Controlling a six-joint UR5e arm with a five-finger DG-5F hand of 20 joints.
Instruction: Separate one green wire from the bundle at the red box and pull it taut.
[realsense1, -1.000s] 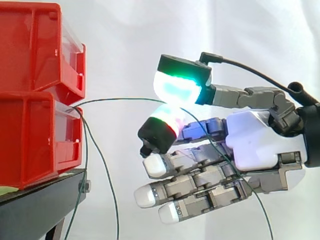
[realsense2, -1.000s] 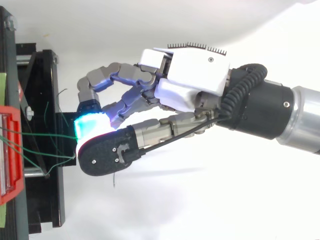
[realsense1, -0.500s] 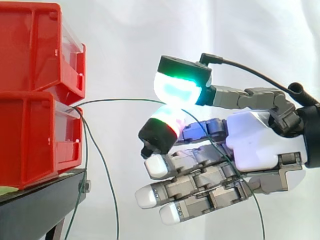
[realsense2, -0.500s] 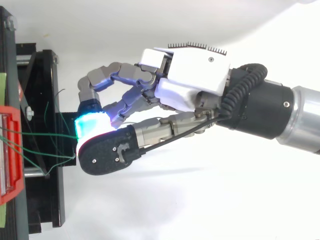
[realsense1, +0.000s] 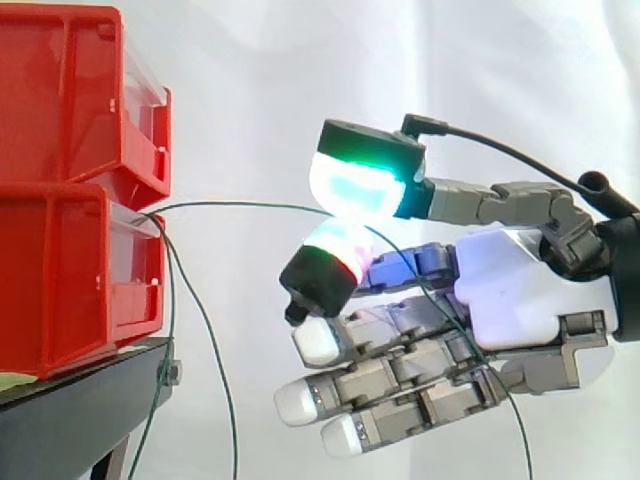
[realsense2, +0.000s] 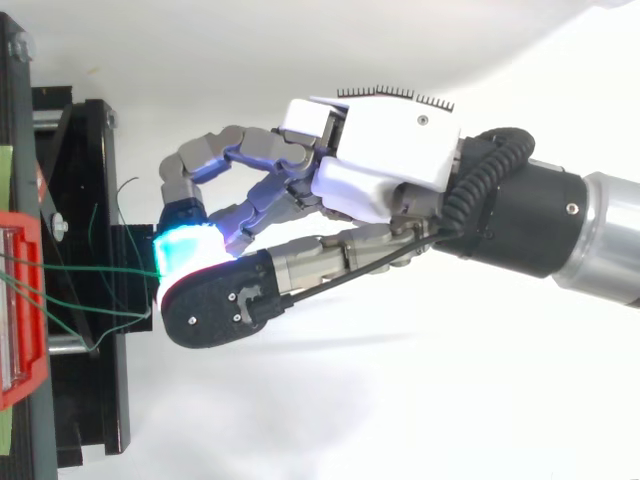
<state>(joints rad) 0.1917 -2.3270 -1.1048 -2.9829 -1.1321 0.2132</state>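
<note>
White curtain (realsense1: 260, 90) backs the whole setup. Two red bins are stacked at left, upper red bin (realsense1: 60, 90) on lower red bin (realsense1: 70, 280), both on the black stand (realsense1: 70, 410). The hand (realsense1: 510, 290) sits level to the right of the bins and apart from them, fingers pointing toward them.

The bundle (realsense1: 205, 340) of thin green strands leaves the front lip of the lower red bin, and most of it droops past the stand's edge. One green wire (realsense1: 250, 204) is lifted clear of that group. It runs nearly level from the bin lip to the hand, then falls slack across the palm toward the bottom of the side view.

Grip: thumb and one finger are closed together on that wire, the two glowing pads (realsense1: 360, 185) meeting with the strand between them. The remaining fingers curl loosely below and hold nothing. Pinching at the tips keeps the other strands out of the grasp.

The span shows a slight upward bow, so I judge it not fully taut. The next move likely calls for drawing the hand away from the bins, gently, since so thin a wire could slip from the pads. In the top view several strands cross the stand toward the pads, and I cannot tell there which one is held.
</note>
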